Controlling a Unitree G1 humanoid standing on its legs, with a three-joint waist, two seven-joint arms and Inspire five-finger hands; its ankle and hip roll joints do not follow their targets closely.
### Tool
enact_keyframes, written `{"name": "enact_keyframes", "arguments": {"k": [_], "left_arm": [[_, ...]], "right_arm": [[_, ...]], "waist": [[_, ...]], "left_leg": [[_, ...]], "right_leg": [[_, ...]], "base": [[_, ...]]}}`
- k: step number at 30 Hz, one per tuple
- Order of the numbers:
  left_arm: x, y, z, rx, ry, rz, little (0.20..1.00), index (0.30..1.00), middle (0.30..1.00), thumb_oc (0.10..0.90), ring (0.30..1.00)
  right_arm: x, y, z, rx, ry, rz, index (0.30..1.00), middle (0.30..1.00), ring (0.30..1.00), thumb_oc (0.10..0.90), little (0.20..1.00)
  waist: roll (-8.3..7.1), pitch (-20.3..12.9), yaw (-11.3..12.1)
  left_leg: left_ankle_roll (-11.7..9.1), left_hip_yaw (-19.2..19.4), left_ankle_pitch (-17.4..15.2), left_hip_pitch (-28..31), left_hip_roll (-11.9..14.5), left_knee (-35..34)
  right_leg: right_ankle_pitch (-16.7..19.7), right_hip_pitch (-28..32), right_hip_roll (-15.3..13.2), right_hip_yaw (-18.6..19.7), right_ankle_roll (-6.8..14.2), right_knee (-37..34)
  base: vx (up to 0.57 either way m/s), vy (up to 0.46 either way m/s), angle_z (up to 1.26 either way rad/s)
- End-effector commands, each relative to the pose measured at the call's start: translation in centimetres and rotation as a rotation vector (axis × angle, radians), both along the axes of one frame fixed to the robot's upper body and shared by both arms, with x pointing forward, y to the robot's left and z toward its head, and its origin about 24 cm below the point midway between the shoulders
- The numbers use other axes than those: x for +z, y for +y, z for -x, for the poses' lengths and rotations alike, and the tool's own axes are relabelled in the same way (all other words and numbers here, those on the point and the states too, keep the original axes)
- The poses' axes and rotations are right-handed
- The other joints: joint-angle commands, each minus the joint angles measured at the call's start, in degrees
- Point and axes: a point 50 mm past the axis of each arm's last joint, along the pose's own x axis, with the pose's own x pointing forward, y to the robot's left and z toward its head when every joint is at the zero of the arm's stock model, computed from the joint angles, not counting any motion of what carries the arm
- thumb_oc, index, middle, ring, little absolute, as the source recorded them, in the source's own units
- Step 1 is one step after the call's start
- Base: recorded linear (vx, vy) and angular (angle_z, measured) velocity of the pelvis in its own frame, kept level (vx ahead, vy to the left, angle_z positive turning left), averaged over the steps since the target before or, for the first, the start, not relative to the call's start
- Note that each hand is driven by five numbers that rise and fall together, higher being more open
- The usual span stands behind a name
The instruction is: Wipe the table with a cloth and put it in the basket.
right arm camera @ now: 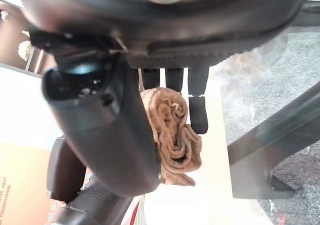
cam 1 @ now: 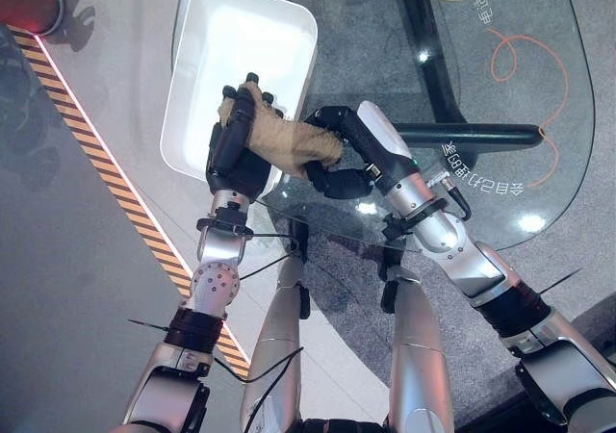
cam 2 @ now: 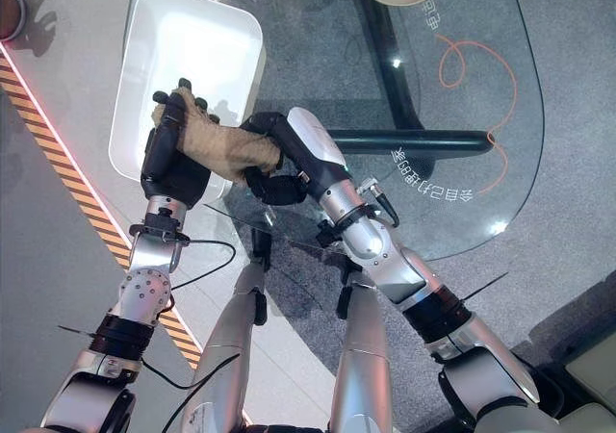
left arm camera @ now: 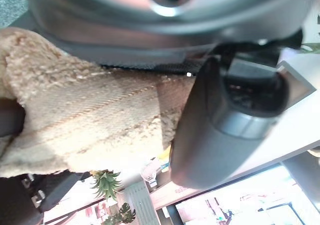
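Cloth (cam 1: pixel 289 140) is off the tabletop, bunched into a tan roll and held between both hands at the near edge of the basket (cam 1: pixel 197 115). Left hand (cam 1: pixel 236 144) has its fingers curled over one end, which drapes across them; left wrist view shows the fabric pressed against its palm. Right hand (cam 1: pixel 337 154) pinches the other end, thumb and fingers closed on the folds, clear in the right wrist view. Reads as a handover or a two-handed carry: the left end already overhangs the basket rim, the right end is over the glass tabletop (cam 1: pixel 500 115). Basket is white, looks empty, sits beside the tabletop's left edge. My guess is wiping is done and what's left is letting go over the basket; the risk is the cloth snagging on the rim.
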Motion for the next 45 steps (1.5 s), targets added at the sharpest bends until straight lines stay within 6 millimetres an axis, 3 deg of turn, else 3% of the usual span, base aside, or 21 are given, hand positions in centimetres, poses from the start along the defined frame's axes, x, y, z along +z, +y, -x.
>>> {"name": "enact_keyframes", "arguments": {"k": [1,30,37,45], "left_arm": [[6.1,0.3,1.7,0.043,-0.314,0.056,0.2,0.3,0.3,0.1,0.3],[6.8,3.7,2.0,0.362,-0.296,0.119,0.2,0.3,0.3,0.1,0.3],[7.1,4.6,2.0,0.444,-0.287,0.117,0.2,0.3,0.3,0.1,0.3],[7.1,5.6,2.4,0.541,-0.284,0.059,0.2,0.3,0.3,0.1,0.3]], "right_arm": [[7.0,2.8,3.7,0.235,-0.313,-0.174,0.9,0.9,0.9,0.8,0.9],[7.3,2.6,3.3,0.19,-0.33,-0.231,0.9,0.9,0.9,0.8,0.9],[7.7,0.8,2.5,0.075,-0.376,-0.308,0.9,0.9,0.9,0.8,0.9],[6.2,-2.7,1.2,-0.161,-0.413,-0.351,0.9,0.9,0.9,0.8,0.9]], "waist": [[-1.62,-1.51,1.02],[-1.69,-1.51,1.35],[-1.4,-1.51,0.49],[-1.43,-1.51,-0.5]], "left_leg": [[1.64,1.15,-9.28,0.16,-3.42,7.63],[1.28,1.03,-8.54,1.35,-3.33,5.96],[1.21,1.67,-8.27,1.45,-3.12,5.75],[1.23,2.27,-9.04,2.16,-2.86,5.63]], "right_leg": [[4.18,3.38,0.44,-4.45,1.17,-7.38],[4.27,4.45,0.59,-4.7,1.24,-8.4],[5.07,4.31,0.43,-4.0,1.27,-9.19],[4.93,4.56,0.41,-3.13,1.55,-9.46]], "base": [[0.0,0.0,0.0],[0.0,0.0,0.0],[-0.01,0.02,-0.02],[-0.01,0.007,-0.02]]}}
